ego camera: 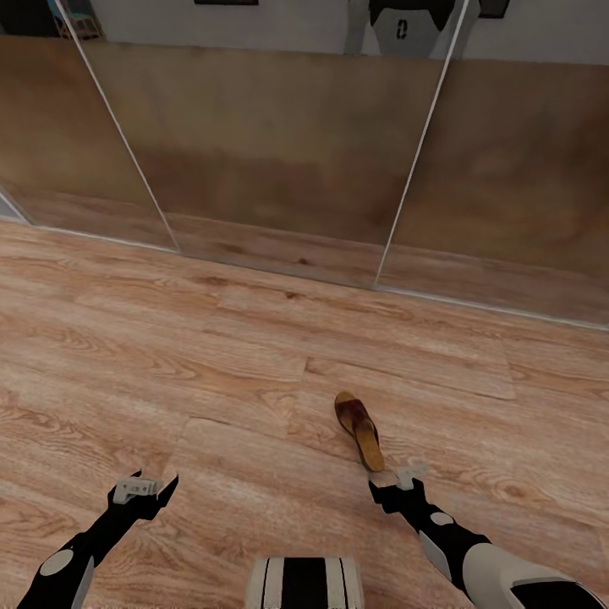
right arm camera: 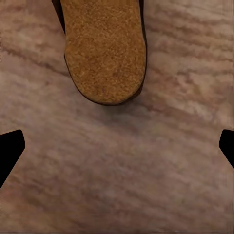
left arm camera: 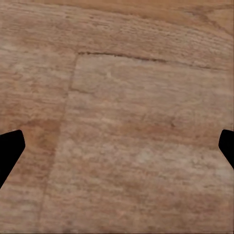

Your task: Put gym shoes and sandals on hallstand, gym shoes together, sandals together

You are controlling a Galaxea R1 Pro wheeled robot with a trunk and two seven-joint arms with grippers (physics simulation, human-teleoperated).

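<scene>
Head view: one sandal [ego camera: 359, 429] flat on corridor floor [ego camera: 211, 364], heel end just ahead of right gripper [ego camera: 399, 480]; no contact seen. Left gripper [ego camera: 144, 491] well apart to sandal's left, over bare planks.

Left wrist view: fingertips [left arm camera: 9, 148] spread wide, nothing between, floor below.

Right wrist view: fingertips [right arm camera: 9, 148] spread wide, empty; sandal's tan heel just beyond them.
</scene>
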